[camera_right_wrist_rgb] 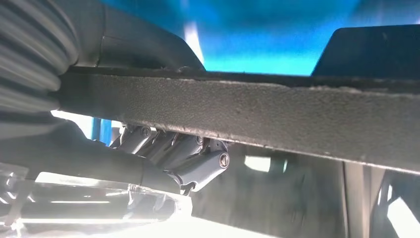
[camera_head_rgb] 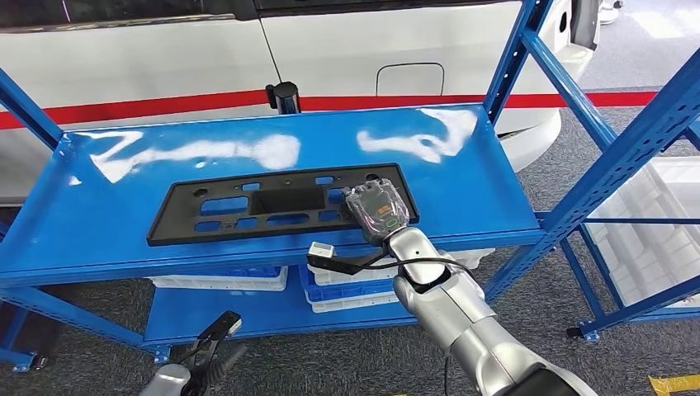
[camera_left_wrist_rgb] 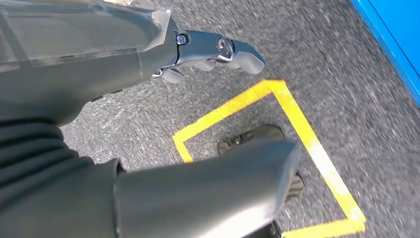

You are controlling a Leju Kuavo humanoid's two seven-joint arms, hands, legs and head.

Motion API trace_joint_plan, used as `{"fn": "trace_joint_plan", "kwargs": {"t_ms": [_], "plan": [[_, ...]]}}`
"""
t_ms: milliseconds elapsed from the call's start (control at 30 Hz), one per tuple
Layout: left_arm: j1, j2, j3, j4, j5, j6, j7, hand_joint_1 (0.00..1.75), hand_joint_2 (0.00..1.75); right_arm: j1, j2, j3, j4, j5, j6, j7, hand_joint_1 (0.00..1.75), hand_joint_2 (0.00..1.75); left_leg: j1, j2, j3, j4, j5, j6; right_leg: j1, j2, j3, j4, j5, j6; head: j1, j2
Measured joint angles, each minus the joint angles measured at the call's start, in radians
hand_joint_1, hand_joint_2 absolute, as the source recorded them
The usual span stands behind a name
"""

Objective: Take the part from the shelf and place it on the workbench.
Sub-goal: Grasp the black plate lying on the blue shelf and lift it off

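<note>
Head view: right hand rests on the 3 o'clock end of the part, its fingers hidden; in the right wrist view the fingers curl over the part's edge with the thumb beneath, pinching it. One black part lies flat on the blue shelf, with two white bins partly hidden below. Left hand hangs at 7 o'clock over the floor, fingers apart, holding nothing.

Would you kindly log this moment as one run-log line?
phase: grasp | right robot hand: grips end of flat black plastic panel | panel: on blue metal shelf | left robot hand: hanging, holds nothing
</note>
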Motion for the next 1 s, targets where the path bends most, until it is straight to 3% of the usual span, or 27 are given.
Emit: {"fn": "trace_joint_plan", "kwargs": {"t_ms": [133,500,567,667,733,800,833,867,900,967,1000], "plan": [[0.000,0.005,0.000,0.000,0.000,0.017,0.003,0.00,1.75,0.022,-0.007,-0.013,-0.100,0.039,-0.078,0.004,1.75,1.75,0.000,0.000,0.000,0.000,0.000,0.000,0.000,0.000,0.000,0.000,0.000,0.000,0.000,0.000],[0.003,0.016,0.001,0.000,0.013,0.021,-0.001,0.00,1.75,0.045,-0.021,-0.034,-0.340,0.036,-0.077,-0.039,1.75,1.75,0.000,0.000,0.000,0.000,0.000,0.000,0.000,0.000,0.000,0.000,0.000,0.000,0.000,0.000],[0.003,0.019,0.001,0.000,0.014,0.021,-0.001,0.00,1.75,0.047,-0.021,-0.034,-0.351,0.033,-0.078,-0.042,1.75,1.75,-0.002,-0.001,-0.001,0.004,-0.001,0.006,-0.005,0.000,0.002,-0.004,0.004,0.006,0.000,0.000],[0.005,0.022,0.002,0.000,0.022,0.022,0.001,0.00,1.75,0.048,-0.021,-0.033,-0.363,0.018,-0.082,-0.059,1.75,1.75,0.003,0.003,0.015,-0.022,0.014,0.026,-0.004,-0.001,0.001,-0.001,-0.001,0.014,0.000,0.000],[0.006,0.023,0.002,0.000,0.027,0.022,0.000,0.00,1.75,0.048,-0.023,-0.030,-0.366,0.004,-0.089,-0.072,1.75,1.75,0.011,0.009,0.027,-0.043,0.027,0.034,-0.001,-0.002,-0.031,0.076,-0.045,0.008,0.002,0.000],[0.011,0.024,0.003,0.000,0.032,0.023,-0.002,0.00,1.75,0.051,-0.025,-0.026,-0.366,-0.008,-0.095,-0.082,1.75,1.75,0.011,0.011,0.025,-0.045,0.031,0.034,-0.004,-0.003,-0.086,0.209,-0.105,0.006,0.003,0.000],[0.015,0.024,0.005,0.000,0.033,0.024,-0.002,0.00,1.75,0.054,-0.027,-0.024,-0.366,-0.014,-0.096,-0.086,1.75,1.75,0.012,0.011,0.022,-0.045,0.032,0.032,-0.007,-0.003,-0.104,0.256,-0.121,0.010,0.003,0.000],[0.019,0.024,0.006,0.000,0.035,0.024,-0.003,0.00,1.75,0.057,-0.029,-0.022,-0.366,-0.018,-0.097,-0.090,1.75,1.75,0.014,0.011,0.020,-0.044,0.034,0.029,-0.011,-0.004,-0.105,0.267,-0.123,0.017,0.003,0.000],[0.022,0.025,0.008,0.000,0.036,0.025,-0.003,0.00,1.75,0.058,-0.030,-0.020,-0.367,-0.022,-0.098,-0.094,1.75,1.75,0.017,0.011,0.016,-0.041,0.035,0.024,-0.016,-0.004,-0.083,0.233,-0.109,0.028,0.003,0.000],[0.026,0.027,0.012,0.000,0.040,0.027,-0.004,0.00,1.75,0.059,-0.032,-0.016,-0.372,-0.032,-0.100,-0.100,1.75,1.75,0.023,0.009,0.002,-0.023,0.033,0.009,-0.023,-0.006,-0.009,0.101,-0.068,0.049,0.004,0.000],[0.026,0.030,0.014,0.000,0.041,0.028,-0.004,0.00,1.75,0.059,-0.032,-0.013,-0.378,-0.039,-0.103,-0.103,1.75,1.75,0.024,0.008,-0.006,-0.010,0.030,0.000,-0.024,-0.005,0.019,0.050,-0.053,0.049,0.005,0.000]]}}
